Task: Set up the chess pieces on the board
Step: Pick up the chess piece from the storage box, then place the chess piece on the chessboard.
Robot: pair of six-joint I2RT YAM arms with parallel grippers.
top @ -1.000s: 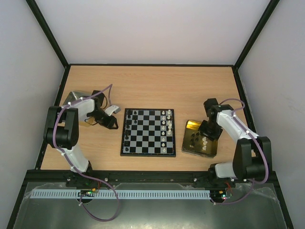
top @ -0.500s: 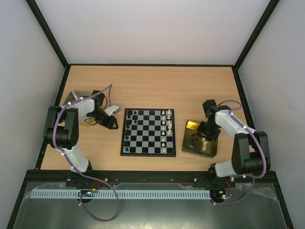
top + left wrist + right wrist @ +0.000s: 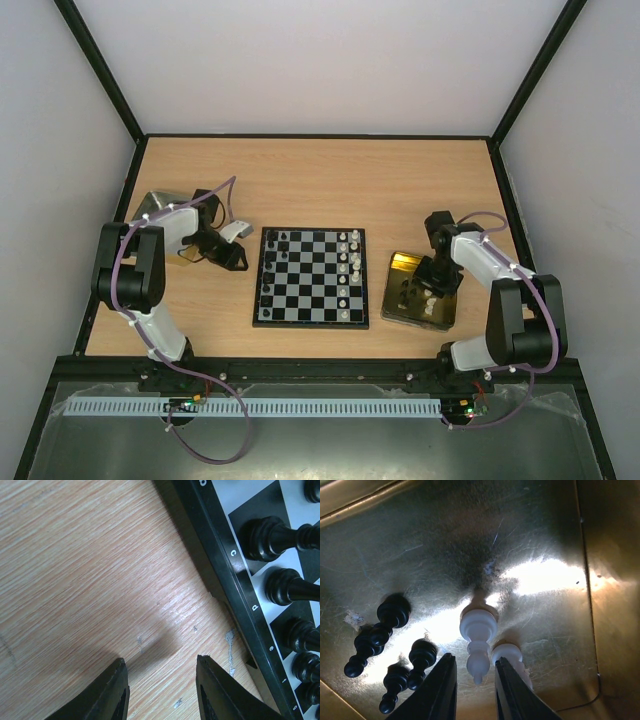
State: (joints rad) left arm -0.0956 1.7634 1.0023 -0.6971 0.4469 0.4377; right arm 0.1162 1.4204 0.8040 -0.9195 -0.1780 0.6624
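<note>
now our right arm bends steeply down into the gold tin (image 3: 404,263), which sits just right of the board (image 3: 310,324) mid-table. the right gripper (image 3: 474,658) has its jaws a little apart astride the head of one standing piece, not pinching it. we count two white chess pieces (image 3: 477,627) there; the black chess pieces (image 3: 393,612) overlap, four of them. our left arm folds low beside the board's left edge, the left gripper (image 3: 161,660) parted over bare wood.
</note>
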